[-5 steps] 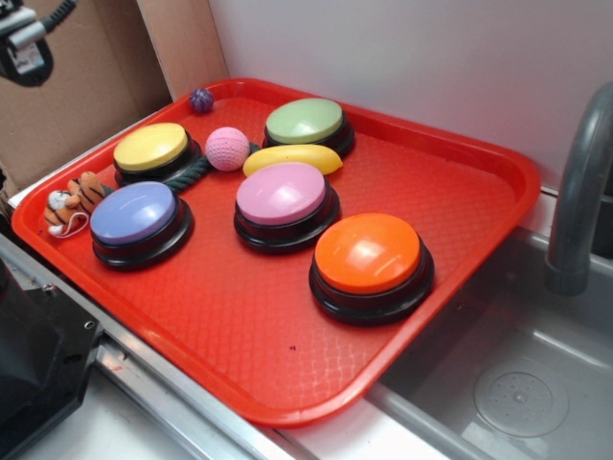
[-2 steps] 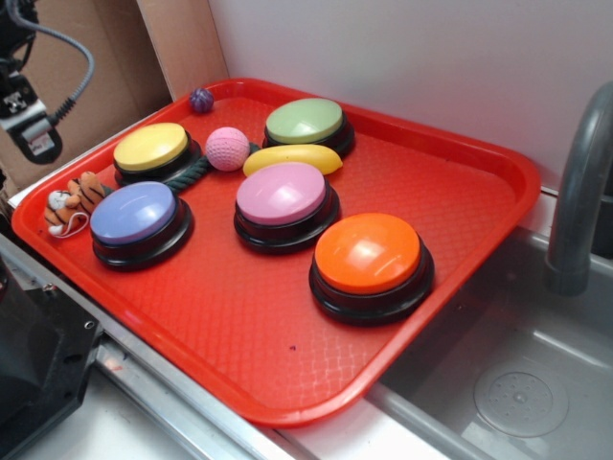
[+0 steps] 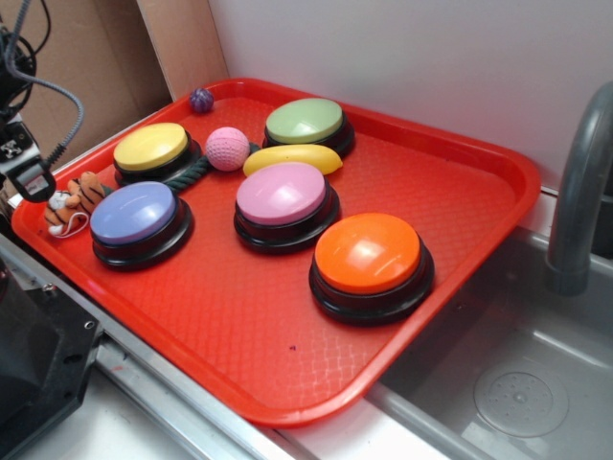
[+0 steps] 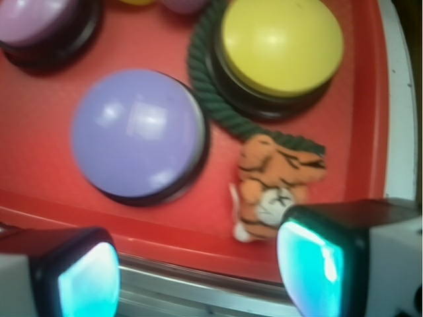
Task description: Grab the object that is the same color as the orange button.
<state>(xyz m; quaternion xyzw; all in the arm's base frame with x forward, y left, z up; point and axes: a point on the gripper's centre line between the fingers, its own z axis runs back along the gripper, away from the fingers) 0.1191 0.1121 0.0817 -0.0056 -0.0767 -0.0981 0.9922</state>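
Jaws spread wide, nothing between them; my gripper (image 4: 198,271) hangs over the tray's near rim. Plush tiger (image 4: 276,181) lies just ahead of the right jaw, off-centre, tucked against the green rope (image 4: 218,99) that rings the yellow button (image 4: 281,43). Purple button (image 4: 137,132) sits ahead of the left jaw. Orange button (image 3: 369,254) is well apart, the colour reference only. I judge I need to shift rightward before descending.

claw (image 4: 198,277) — jaws spread wide | pointing down | holding nothing
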